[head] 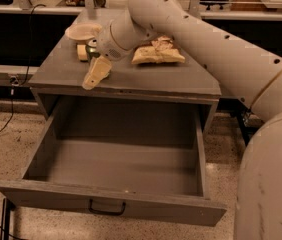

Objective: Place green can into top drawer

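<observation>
Presently: gripper (95, 70) low over the cabinet top (181, 79), just beside green can (92, 47) — hold cannot be told. Can stands by yellow sponge (82, 52); top drawer (111, 204) open below. Risk: loose grasp — can tips, rolls off.

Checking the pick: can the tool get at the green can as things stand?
Probably yes: the tool hangs over the tabletop just in front of the green can, nothing visible between them.
</observation>
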Available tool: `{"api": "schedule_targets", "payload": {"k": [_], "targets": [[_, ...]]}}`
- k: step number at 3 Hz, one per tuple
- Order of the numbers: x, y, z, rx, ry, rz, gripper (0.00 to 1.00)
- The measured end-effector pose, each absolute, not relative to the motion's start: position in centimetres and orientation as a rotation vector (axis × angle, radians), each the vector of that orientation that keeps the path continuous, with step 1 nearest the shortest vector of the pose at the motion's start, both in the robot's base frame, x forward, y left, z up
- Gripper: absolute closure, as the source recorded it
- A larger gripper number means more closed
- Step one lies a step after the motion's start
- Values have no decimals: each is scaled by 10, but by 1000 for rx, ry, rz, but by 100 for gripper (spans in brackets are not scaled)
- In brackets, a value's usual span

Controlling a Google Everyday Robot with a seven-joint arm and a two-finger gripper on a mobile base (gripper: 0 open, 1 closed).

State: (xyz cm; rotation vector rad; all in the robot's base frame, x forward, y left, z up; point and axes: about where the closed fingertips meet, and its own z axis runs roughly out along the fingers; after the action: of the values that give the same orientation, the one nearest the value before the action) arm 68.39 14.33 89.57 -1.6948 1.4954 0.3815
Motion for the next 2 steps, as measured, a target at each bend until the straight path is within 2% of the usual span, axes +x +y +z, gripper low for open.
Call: {"api": "schedule_targets", "payload": {"k": [2], "targets": [[683,145,896,-1692,1482,406,0]]}}
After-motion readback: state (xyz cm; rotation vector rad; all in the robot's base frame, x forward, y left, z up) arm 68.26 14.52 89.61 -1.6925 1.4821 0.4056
